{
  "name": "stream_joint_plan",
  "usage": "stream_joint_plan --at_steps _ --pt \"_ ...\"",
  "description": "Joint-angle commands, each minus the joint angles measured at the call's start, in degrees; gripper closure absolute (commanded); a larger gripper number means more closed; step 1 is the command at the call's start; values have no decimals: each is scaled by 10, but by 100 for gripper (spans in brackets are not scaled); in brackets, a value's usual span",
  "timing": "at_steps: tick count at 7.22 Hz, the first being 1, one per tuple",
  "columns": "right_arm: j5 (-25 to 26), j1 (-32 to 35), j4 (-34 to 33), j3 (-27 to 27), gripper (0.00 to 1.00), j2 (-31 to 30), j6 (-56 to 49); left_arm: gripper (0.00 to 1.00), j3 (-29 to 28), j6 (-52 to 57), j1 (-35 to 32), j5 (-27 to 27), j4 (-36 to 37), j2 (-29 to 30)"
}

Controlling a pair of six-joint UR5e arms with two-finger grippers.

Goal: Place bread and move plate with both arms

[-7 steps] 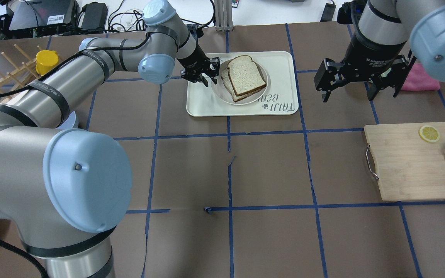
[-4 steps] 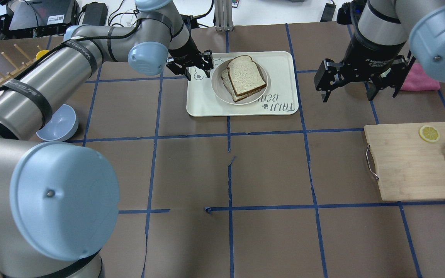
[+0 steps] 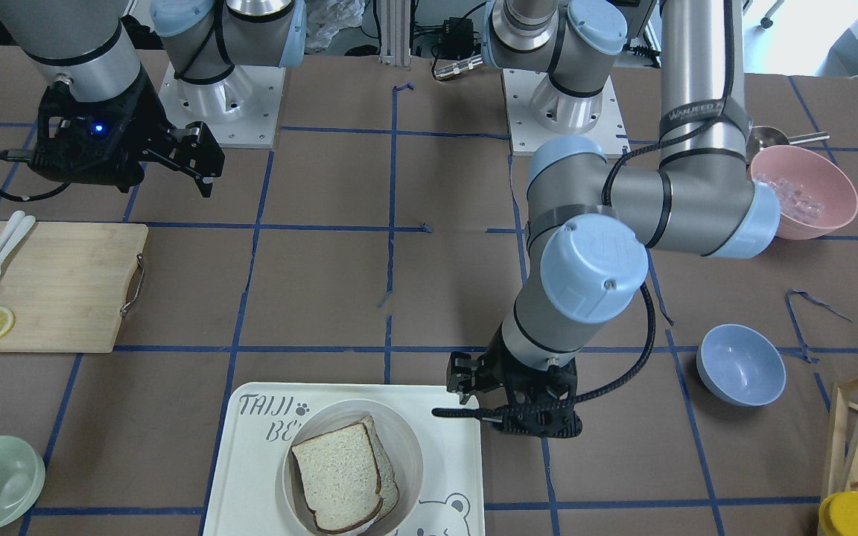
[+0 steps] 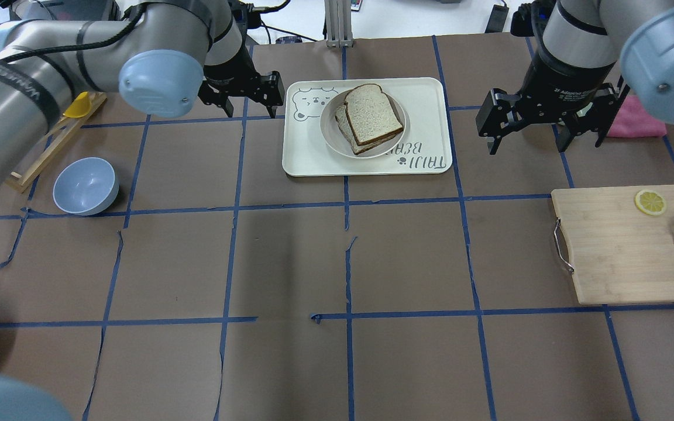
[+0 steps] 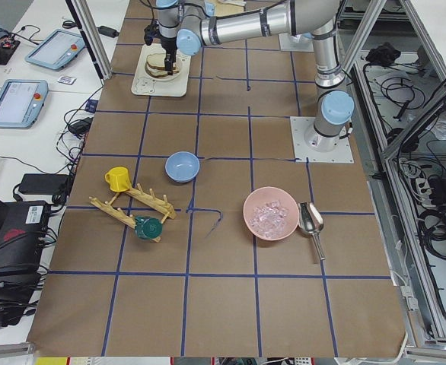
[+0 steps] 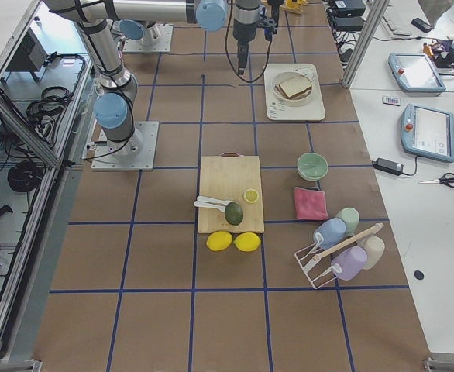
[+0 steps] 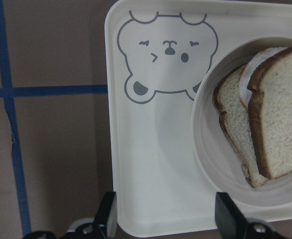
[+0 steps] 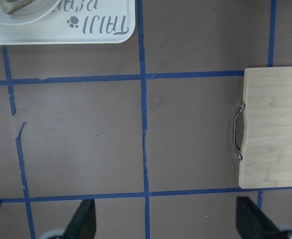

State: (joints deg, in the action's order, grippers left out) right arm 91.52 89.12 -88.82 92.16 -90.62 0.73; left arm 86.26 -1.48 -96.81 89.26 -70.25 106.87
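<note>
The bread (image 4: 374, 111) is a square-ish slice with a rounded top. Its face is pale and finely speckled, and a dark brown crust runs all round it. It lies flat on a second slice (image 4: 344, 130), whose edge and crust show past it on one side, so the two overlap without lining up.

Both slices rest in the plate (image 4: 329, 126), a round, shallow, cream-white dish with a raised rim only a little wider than the bread. The plate stands on a cream rectangular tray (image 4: 427, 102) at the far middle of the brown table (image 4: 407, 257). On the tray, a bear drawing lies on one side of the plate and grey lettering along the edge nearer the robot.

The left gripper (image 4: 250, 106) hangs near the tray's bear end, apart from the plate. Its fingers are spread and hold nothing. In the left wrist view the two fingertips (image 7: 107, 215) frame the tray's edge and the plate's rim.

The right gripper (image 4: 544, 140) hangs over bare table on the tray's other side, short of the wooden cutting board (image 4: 618, 251). Its jaws are wide apart and empty.
</note>
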Motion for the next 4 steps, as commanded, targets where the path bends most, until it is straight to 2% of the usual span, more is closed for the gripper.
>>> stream_joint_plan --at_steps 1,2,4 --pt "0 -1 3 0 0 0 0 7 39 4 0 7 -85 -128" --pt "0 -1 0 0 0 1 -1 7 37 3 1 8 -136 -162" --pt "0 -1 3 -1 0 0 0 7 44 5 6 4 -144 -182"
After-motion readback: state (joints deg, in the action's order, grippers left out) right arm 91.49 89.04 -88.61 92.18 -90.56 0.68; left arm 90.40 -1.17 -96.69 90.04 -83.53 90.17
